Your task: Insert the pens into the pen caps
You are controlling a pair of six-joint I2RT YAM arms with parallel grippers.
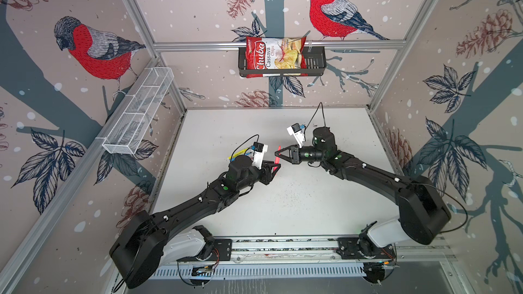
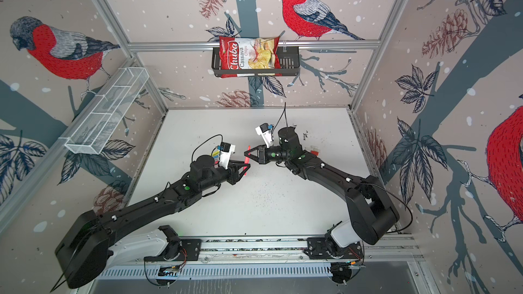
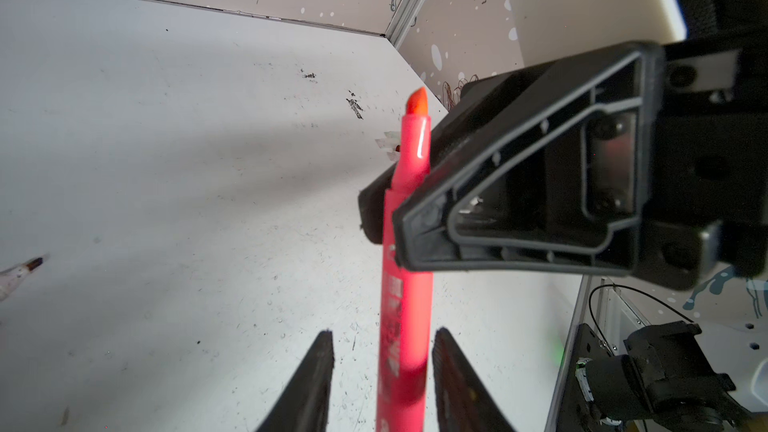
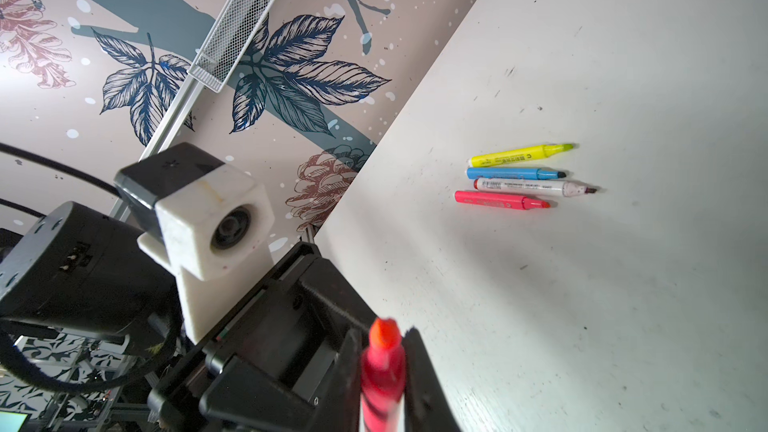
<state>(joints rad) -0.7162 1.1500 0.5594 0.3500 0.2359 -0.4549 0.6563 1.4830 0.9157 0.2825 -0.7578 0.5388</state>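
Right gripper grasps the pink pen; left gripper closing on it (chip bag in black basket).

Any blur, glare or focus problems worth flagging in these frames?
Left wrist view: the pink pen goes soft toward the lens and has a glare streak near its tip. Right wrist view: that pen is blurred up close, while the four loose pens are sharp. Both top views: sharp and evenly lit.
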